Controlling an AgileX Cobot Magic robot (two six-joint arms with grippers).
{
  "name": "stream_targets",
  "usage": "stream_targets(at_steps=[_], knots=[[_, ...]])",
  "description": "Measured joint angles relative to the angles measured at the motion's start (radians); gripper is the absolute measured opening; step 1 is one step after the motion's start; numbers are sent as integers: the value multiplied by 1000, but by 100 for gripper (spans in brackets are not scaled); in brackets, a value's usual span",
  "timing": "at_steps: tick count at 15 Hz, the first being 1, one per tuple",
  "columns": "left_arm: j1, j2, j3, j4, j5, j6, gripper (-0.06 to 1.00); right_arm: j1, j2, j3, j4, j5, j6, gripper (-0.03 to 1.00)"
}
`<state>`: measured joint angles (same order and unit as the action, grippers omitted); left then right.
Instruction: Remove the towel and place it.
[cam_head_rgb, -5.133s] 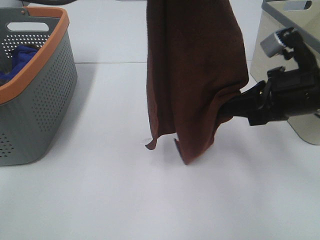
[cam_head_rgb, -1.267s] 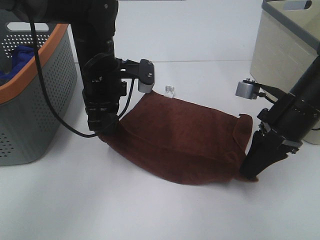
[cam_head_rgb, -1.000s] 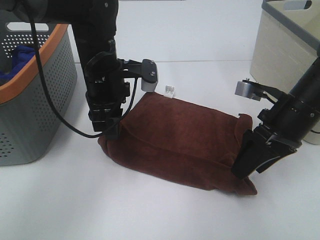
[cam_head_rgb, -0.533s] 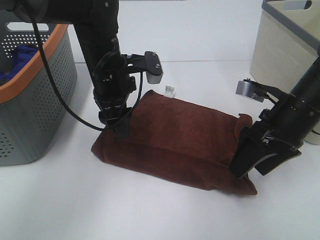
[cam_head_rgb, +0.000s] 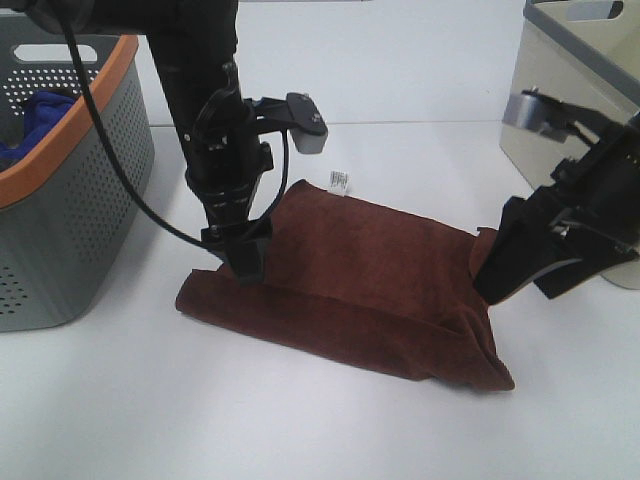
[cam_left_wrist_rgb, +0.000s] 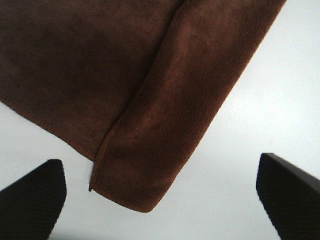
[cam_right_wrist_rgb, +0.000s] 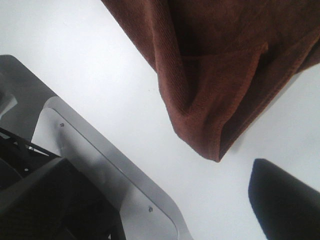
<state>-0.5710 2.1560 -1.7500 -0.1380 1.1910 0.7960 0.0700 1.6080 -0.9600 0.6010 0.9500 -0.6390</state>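
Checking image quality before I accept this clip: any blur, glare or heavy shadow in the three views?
Exterior high: even light, soft shadows under the towel, sharp. Left wrist: towel weave crisp, dark finger edges soft. Right wrist: towel sharp, near parts of the hand blurred, no glare.

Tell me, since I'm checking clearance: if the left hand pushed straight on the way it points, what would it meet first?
Most likely the towel: the open left hand points down over its folded corner, with the table just beneath.
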Motion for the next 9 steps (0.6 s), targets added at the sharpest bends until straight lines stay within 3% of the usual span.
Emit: stream_targets(at_steps=[3,6,9], knots=[[0,-23,-110,-39,18,-124,99,0,-99,-127,-39,52,104,85],[0,-114,-207,-42,22,-381,99,0,-158,-309,-81,121,251,85],[0,-211,-231,35,26,-546,99,0,-160,-424,-161,133,407,85]])
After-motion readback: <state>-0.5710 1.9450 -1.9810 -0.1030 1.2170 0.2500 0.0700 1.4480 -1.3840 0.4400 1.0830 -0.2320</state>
